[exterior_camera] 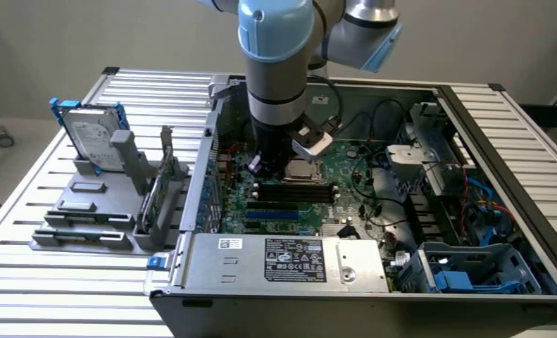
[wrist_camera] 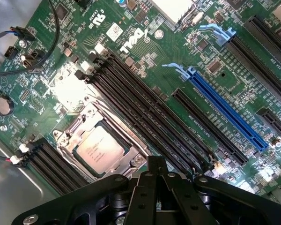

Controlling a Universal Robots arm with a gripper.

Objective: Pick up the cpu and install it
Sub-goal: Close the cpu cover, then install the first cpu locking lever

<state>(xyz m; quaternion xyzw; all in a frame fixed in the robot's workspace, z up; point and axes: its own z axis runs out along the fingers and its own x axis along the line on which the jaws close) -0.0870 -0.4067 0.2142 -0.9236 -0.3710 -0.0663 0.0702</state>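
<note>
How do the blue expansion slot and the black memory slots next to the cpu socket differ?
Colour: the blue expansion slot is bright blue; the black memory slots are black.
Count: the blue slot is single; the memory slots run as several side-by-side rows.
Position: the memory slots lie right beside the cpu; the blue slot sits farther off.
Shared: long, narrow, parallel, all empty.

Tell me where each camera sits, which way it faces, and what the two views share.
Exterior view: off the arm, above one side of the open computer case, looking down at the motherboard; the arm reaches in from above.
Wrist view: on the wrist, looking down at the board; the black gripper shows, shut.
Shared: the cpu in its socket and the black memory slots.
</note>
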